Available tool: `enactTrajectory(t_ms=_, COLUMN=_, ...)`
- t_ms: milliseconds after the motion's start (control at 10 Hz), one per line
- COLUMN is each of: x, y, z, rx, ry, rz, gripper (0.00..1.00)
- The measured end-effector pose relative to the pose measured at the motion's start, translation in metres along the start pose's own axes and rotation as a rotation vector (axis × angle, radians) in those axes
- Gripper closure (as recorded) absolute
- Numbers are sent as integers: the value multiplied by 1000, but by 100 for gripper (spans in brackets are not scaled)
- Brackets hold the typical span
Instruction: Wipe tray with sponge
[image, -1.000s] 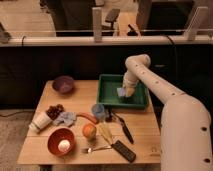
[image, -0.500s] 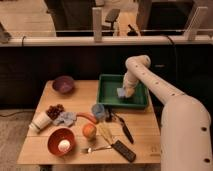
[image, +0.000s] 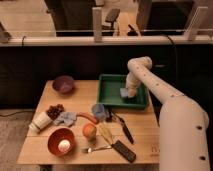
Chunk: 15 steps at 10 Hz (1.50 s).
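A green tray (image: 111, 97) stands at the back right of the wooden table. A light blue sponge (image: 123, 93) lies on the tray's floor near its middle. My gripper (image: 129, 94) reaches down into the tray from the right and has the sponge at its left side. The white arm (image: 155, 85) arches over the tray's right rim.
A purple bowl (image: 63, 83) stands at the back left. A red bowl (image: 61, 141) with a white thing in it, an orange (image: 89, 130), a blue cup (image: 98, 111), a black remote (image: 123, 150), a knife (image: 123, 127), grapes (image: 54, 110) and a grey cloth (image: 65, 118) fill the front.
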<state>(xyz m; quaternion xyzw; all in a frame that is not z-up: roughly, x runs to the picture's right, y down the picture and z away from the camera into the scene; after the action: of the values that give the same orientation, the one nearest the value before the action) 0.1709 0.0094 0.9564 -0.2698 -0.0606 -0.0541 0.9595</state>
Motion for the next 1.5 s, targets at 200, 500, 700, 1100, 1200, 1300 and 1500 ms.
enactTrajectory(t_ms=200, x=7, y=-9, z=1, rx=13, ry=16, rz=12, gripper=100)
enactTrajectory(t_ms=500, x=-5, y=-24, z=6, rx=15, ry=9, rz=-43, gripper=100)
enactTrajectory(t_ms=700, x=-27, y=-26, z=8, rx=4, ry=-12, rz=-116, gripper=100)
enactTrajectory(t_ms=1100, x=-45, y=1, z=0, rx=-42, ry=-37, rz=-254, gripper=100)
enactTrajectory(t_ms=1200, x=-42, y=9, z=-3, rx=-52, ry=-37, rz=-272, gripper=100)
enactTrajectory(t_ms=1300, x=-39, y=15, z=-5, rx=-59, ry=-39, rz=-274, gripper=100)
enactTrajectory(t_ms=1500, x=-15, y=27, z=-10, rx=-73, ry=-25, rz=-259, gripper=100)
